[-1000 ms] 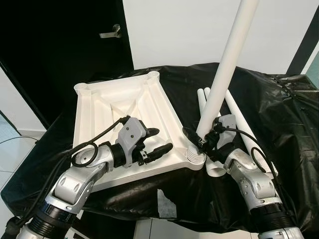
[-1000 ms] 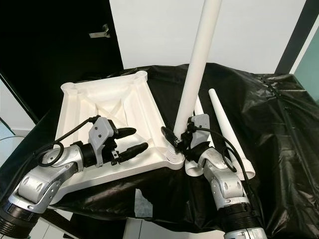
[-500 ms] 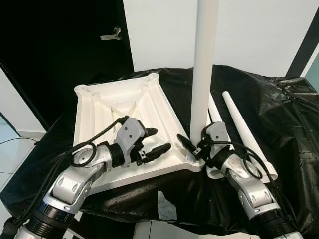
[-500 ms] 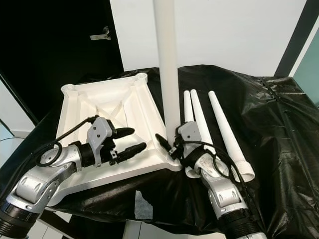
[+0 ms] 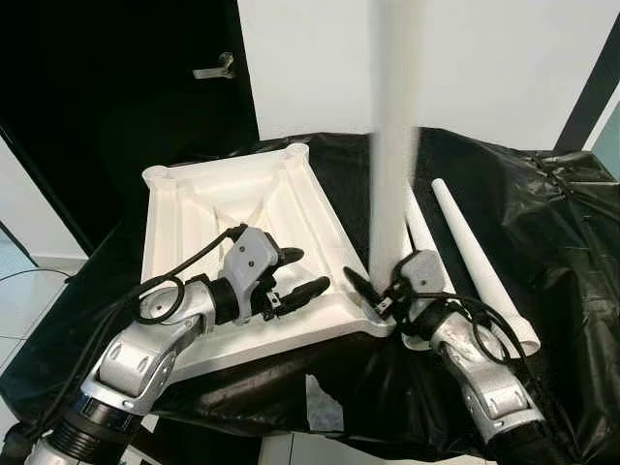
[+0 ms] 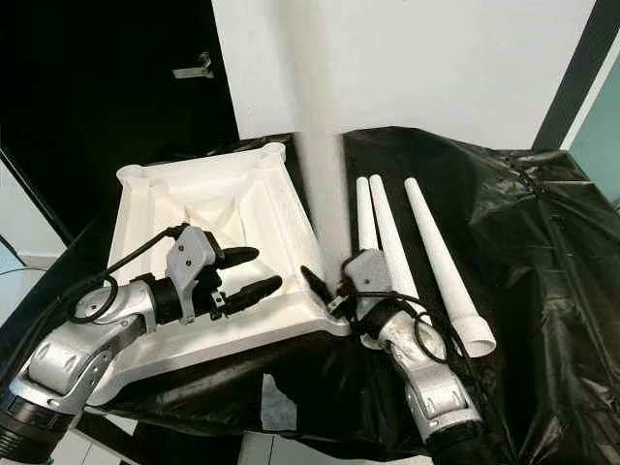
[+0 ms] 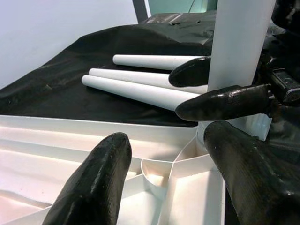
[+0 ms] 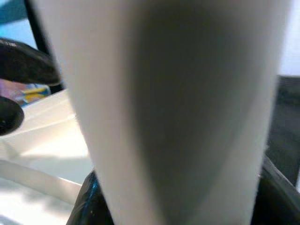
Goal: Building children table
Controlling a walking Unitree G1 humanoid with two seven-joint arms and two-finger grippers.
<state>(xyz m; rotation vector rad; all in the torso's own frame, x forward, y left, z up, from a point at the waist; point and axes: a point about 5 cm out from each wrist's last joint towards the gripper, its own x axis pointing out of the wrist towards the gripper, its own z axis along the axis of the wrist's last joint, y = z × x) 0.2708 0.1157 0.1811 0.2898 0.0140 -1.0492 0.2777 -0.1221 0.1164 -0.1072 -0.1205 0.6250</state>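
Note:
The white table top [image 5: 208, 208] lies upside down on the black cover. At its near right corner socket [image 5: 380, 315] a white leg [image 5: 391, 165] stands upright, blurred by motion. My right gripper [image 5: 380, 289] is shut on the leg's base; in the right wrist view the leg [image 8: 173, 108] is gripped between the black fingers [image 8: 89, 204]. My left gripper [image 5: 308, 271] is open, held above the table top's near edge just left of that corner, nothing between its fingers [image 7: 93, 187]. Three more legs [image 6: 392, 237] lie side by side to the right.
A black plastic cover [image 5: 552, 232] drapes the work surface, with its front edge close to me and a pale patch [image 5: 325, 402] below the corner. A dark door with a handle [image 5: 213, 68] and a white wall stand behind.
The leg in my right gripper has swung from leaning right to upright over the corner socket, and the right arm has shifted left. The left gripper has barely moved.

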